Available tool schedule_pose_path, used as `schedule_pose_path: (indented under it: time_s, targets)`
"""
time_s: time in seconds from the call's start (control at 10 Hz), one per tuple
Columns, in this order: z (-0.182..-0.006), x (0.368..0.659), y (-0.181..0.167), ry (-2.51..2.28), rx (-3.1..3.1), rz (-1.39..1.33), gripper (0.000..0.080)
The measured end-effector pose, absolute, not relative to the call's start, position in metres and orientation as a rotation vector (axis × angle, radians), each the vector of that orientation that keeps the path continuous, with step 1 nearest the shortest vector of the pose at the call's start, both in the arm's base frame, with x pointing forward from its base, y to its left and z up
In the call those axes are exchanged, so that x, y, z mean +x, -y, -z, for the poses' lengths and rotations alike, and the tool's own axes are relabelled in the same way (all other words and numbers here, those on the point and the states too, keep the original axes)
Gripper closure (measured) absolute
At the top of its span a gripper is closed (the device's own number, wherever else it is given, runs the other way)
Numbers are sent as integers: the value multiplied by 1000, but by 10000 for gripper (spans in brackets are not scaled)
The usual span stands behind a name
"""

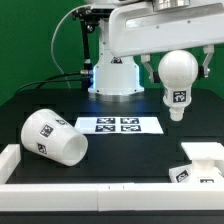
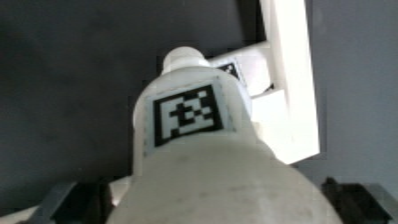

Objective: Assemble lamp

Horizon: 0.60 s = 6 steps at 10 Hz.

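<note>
- The gripper is clamped on the bulb, one jaw on each side of its round head. This leaves the narrow neck free and pointing down, probably so it can seat in the base.
- The bulb hangs in the grip, clear above the table.
- The base sits below the gripper, slightly toward the exterior view's right, so the bulb is not yet over it.
- The shade lies on its side, well apart toward the exterior view's left, nearer the camera than the marker board. It is likely left for last.
- The arm holds its wrist slightly tilted, with the fingers pointing not quite straight down.
</note>
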<state>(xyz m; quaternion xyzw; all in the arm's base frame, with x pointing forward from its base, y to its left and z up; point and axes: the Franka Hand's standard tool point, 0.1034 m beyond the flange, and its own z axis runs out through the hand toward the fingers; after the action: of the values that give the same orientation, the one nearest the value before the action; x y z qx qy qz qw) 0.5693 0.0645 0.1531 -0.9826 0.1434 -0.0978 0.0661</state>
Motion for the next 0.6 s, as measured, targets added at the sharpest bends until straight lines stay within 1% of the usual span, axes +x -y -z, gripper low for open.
schedule_pose_path:
  time_s: [0.2,0.4,0.5,0.6]
  targets:
    - [-152,571,-67,-421,-2950,507,228]
    - [-151,572,-68,-406,-2941,607,228]
    - [-158,574,-68,-325,-2967,569,228]
    - [-171,585,-70,-282,-2967,596,228]
